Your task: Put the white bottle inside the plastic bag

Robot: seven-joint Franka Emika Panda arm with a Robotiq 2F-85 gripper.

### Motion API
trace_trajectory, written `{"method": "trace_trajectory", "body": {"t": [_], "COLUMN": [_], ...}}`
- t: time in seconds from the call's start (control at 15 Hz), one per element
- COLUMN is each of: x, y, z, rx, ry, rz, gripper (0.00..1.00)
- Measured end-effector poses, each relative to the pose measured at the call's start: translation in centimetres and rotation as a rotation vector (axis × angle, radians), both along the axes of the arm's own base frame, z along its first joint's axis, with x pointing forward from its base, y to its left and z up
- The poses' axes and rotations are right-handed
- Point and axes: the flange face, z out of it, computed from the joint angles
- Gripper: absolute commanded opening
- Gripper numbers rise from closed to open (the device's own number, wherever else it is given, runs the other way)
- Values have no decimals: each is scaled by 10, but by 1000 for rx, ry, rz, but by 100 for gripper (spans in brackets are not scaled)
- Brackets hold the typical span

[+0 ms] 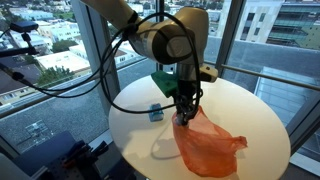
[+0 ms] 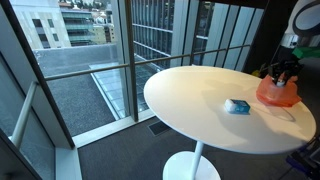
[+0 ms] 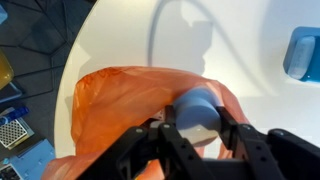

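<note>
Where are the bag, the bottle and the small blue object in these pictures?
bag (image 1: 210, 148): exterior view, middle of the orange film.
bottle (image 3: 196, 112): wrist view, its rounded pale end over the bag.
blue object (image 2: 237, 106): exterior view, its top face.

Exterior views share the round table (image 1: 130, 120) (image 2: 190, 100), wrist view looks down

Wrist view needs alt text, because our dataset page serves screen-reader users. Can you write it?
The gripper clamps a white bottle just above an orange plastic bag that lies crumpled on a white table. A small blue object sits on the table at the frame's right edge.
</note>
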Motion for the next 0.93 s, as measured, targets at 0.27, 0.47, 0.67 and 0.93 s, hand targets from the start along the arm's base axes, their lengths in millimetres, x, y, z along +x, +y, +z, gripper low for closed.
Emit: {"method": "trace_trajectory", "body": {"t": [0.27, 0.47, 0.67, 0.93], "x": [0, -1, -1, 0], "y": [4, 4, 5, 6], "z": [-14, -21, -22, -22], "rx": [12, 16, 18, 19], "ry": [27, 40, 43, 44], "rz": [23, 38, 44, 55], "gripper": [19, 64, 92, 100]}}
